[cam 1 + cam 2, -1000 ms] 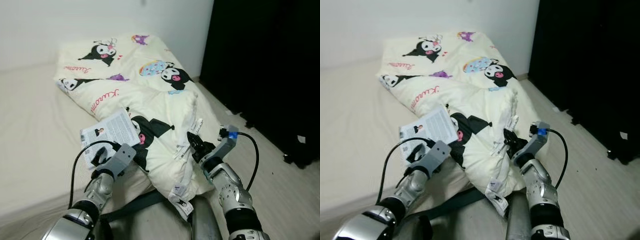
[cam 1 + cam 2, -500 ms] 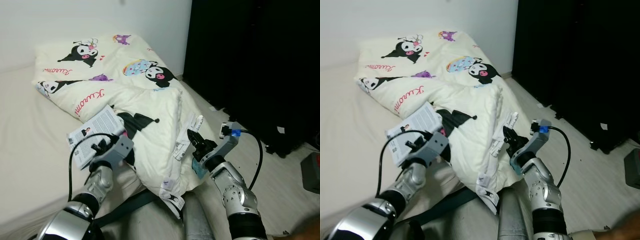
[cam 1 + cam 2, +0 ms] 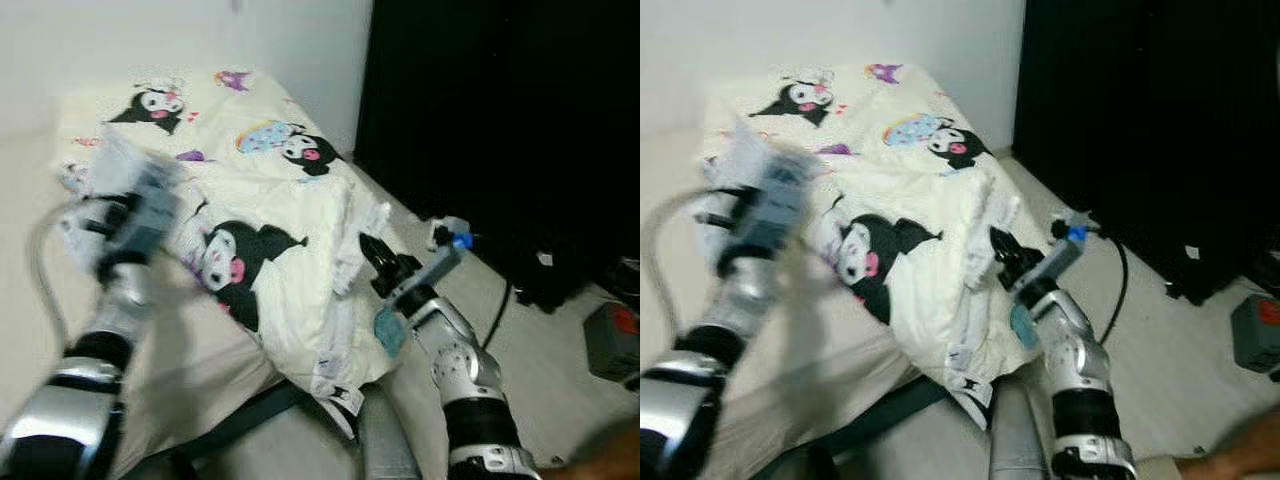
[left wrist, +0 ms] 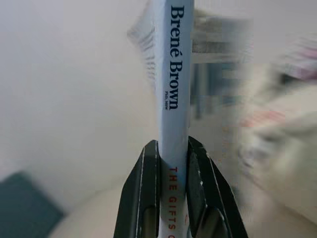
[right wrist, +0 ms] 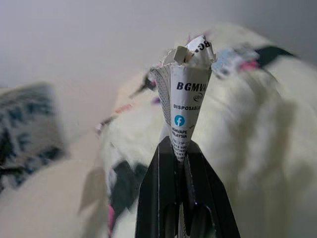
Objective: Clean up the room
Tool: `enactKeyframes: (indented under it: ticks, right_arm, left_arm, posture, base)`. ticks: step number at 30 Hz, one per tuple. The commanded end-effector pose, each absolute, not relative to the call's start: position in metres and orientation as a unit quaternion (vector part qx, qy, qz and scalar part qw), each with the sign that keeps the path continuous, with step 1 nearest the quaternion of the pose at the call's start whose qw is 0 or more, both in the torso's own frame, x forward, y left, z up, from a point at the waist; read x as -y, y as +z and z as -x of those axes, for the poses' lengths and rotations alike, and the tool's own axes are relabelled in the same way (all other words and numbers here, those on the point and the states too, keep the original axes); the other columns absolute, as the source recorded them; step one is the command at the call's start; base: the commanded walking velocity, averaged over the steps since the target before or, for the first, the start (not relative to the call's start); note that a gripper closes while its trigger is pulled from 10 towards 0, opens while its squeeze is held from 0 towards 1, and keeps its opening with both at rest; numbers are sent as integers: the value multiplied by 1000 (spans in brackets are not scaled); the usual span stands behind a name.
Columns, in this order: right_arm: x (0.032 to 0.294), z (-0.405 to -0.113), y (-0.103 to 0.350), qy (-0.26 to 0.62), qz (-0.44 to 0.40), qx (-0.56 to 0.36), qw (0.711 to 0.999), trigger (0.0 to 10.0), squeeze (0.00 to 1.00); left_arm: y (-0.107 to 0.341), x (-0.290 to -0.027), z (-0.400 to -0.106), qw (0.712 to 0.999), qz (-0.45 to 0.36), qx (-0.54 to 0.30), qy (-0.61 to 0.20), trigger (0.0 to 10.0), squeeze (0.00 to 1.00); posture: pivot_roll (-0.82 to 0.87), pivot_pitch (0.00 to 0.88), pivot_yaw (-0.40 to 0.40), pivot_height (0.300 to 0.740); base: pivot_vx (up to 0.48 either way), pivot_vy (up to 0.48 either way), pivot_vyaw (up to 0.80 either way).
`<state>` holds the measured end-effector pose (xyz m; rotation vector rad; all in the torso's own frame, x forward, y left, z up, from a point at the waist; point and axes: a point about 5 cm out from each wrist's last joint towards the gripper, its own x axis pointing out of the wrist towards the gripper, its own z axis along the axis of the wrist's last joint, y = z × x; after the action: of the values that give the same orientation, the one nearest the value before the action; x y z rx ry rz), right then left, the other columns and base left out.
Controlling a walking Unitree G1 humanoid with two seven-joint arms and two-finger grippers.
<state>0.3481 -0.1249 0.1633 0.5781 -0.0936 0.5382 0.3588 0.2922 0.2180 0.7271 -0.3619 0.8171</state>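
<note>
Cream bedding printed with black cartoon figures, a duvet (image 3: 270,230), lies heaped across the bed (image 3: 30,300) from 12 o'clock down to the centre of the head views. The left claw (image 4: 173,168) is clamped on the spine of a pale blue paperback book (image 4: 174,74), whose spine reads "Brené Brown"; in the head views that arm is raised at 10 o'clock over the bed, blurred by motion. The right claw (image 5: 181,158) is pinched shut on a crumpled paper wrapper (image 5: 184,94), printed with "DISPOSABLE", and sits just right of the head views' centre beside the duvet's hanging edge, above the pale floor (image 3: 560,400). A dark wardrobe (image 3: 500,120) fills the 2 o'clock side, and a grey box (image 3: 612,340) with a red patch lies on the floor at 3 o'clock.

The step in hand looks like carrying: 2 stray items are picked up and held clear of the bedding. Next, I judge, each needs a destination, a shelf or bench for the book and a bin for the wrapper, neither of which I can make out here, so the robot would have to turn and look for them while keeping both grips firm.
</note>
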Motion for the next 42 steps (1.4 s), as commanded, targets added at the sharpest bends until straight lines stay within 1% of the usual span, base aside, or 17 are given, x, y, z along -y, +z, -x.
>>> enactKeyframes:
  ticks: [1,7,8,9,10,11,12,13,14,15,16,17,18,22,33,37,42]
  right_arm:
    - [119,-348,163,276,-290,43,916,10000,0]
    - [115,-352,168,288,-290,50,911,10000,0]
    - [114,-354,172,295,-289,53,909,10000,0]
    - [114,-354,172,295,-289,53,909,10000,0]
    - [113,-356,174,303,-288,55,907,10000,0]
    - [112,-358,175,307,-287,56,905,10000,0]
    - [110,-359,176,310,-287,56,904,10000,0]
    - [109,-360,177,314,-289,58,903,10000,0]
    - [107,-361,177,316,-290,59,902,10000,0]
    - [107,-361,177,316,-290,59,902,10000,0]
    - [106,-362,177,316,-292,59,900,10000,0]
    - [105,-361,176,316,-295,59,900,10000,0]
    - [105,-361,176,316,-295,59,900,10000,0]
    - [103,-361,169,317,-299,53,898,10000,0]
    - [105,-361,164,319,-299,52,898,10000,0]
    - [106,-363,165,316,-297,55,899,10000,0]
    - [107,-362,162,310,-299,56,901,10000,0]
  left_arm:
    - [222,-300,-352,824,-344,182,412,0,0]
    - [228,-307,-342,819,-326,191,432,0,0]
    - [226,-300,-340,836,-291,199,420,0,0]
    - [226,-300,-340,836,-291,199,420,0,0]
    - [219,-285,-342,874,-228,199,381,1294,0]
    - [215,-275,-344,896,-183,201,352,1294,0]
    - [207,-264,-346,912,-147,192,331,5176,0]
    - [193,-251,-350,935,-110,155,301,9569,0]
    - [184,-243,-352,946,-90,129,282,9569,0]
    - [184,-243,-352,946,-90,129,282,9569,0]
    - [174,-235,-355,958,-77,95,261,10000,0]
    - [165,-221,-356,969,-66,77,225,10000,0]
    - [165,-221,-356,969,-66,77,225,10000,0]
    - [156,-194,-349,983,-64,77,156,10000,0]
    - [159,-186,-351,992,-9,67,103,10000,0]
    - [155,-183,-352,995,5,47,89,10000,0]
    - [147,-182,-350,996,3,32,84,10000,0]
  posture:
    - [-218,10,-7,476]
    - [-205,0,-12,486]
    - [-165,0,-33,491]
    - [-165,0,-33,491]
    - [-151,0,-38,496]
    - [-149,0,-37,501]
    - [-144,0,-36,506]
    - [-135,0,-34,511]
    - [-132,0,-33,516]
    - [-132,0,-33,516]
    - [-125,0,-28,521]
    - [-123,0,-25,526]
    - [-123,0,-25,526]
    - [-118,0,-20,546]
    - [-126,0,-12,581]
    - [-129,0,-1,606]
    - [-129,0,4,631]
  base:
    - [0,0,0]
    - [0,0,0]
    - [0,0,0]
    - [0,0,0]
    - [0,0,0]
    - [0,0,0]
    - [0,0,0]
    - [0,0,0]
    - [0,0,0]
    - [0,0,0]
    - [0,0,0]
    - [-480,0,0]
    - [-480,0,0]
    - [-360,0,0]
    - [-44,0,0]
    - [0,0,0]
    - [-429,0,0]
